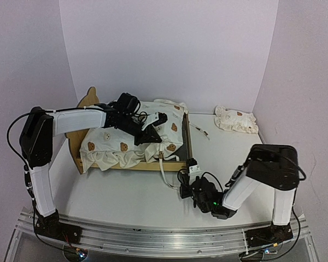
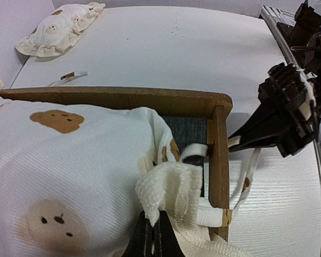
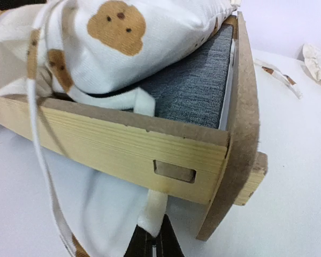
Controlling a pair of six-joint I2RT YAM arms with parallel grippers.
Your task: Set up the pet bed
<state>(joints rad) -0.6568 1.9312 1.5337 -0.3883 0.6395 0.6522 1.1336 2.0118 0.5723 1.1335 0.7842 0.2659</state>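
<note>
Seeing the pet bed (image 1: 142, 167) left of centre on the white worktop (image 1: 126, 191) from overhead, buried under a cream bear-print cushion (image 1: 126, 144) spilling past the near side. Can't judge either grip from up there, though. Need the left wrist cam for that: shows the left end effector (image 2: 152, 235) pinched tight on a ribbed, ruffly corner of the cushion at the foot end. Switching to the right wrist cam gets the right end effector (image 3: 155, 243) clamped on a flat cream tie strap (image 3: 155, 211) hanging below the bed's pale plywood side. Also reveals the dark grey denim-like base (image 3: 192, 85) and a rectangular slot (image 3: 174, 171) cut in that wood. Worth noting the small ruffled pillow (image 1: 236, 120) far right, well apart from the bed.
</note>
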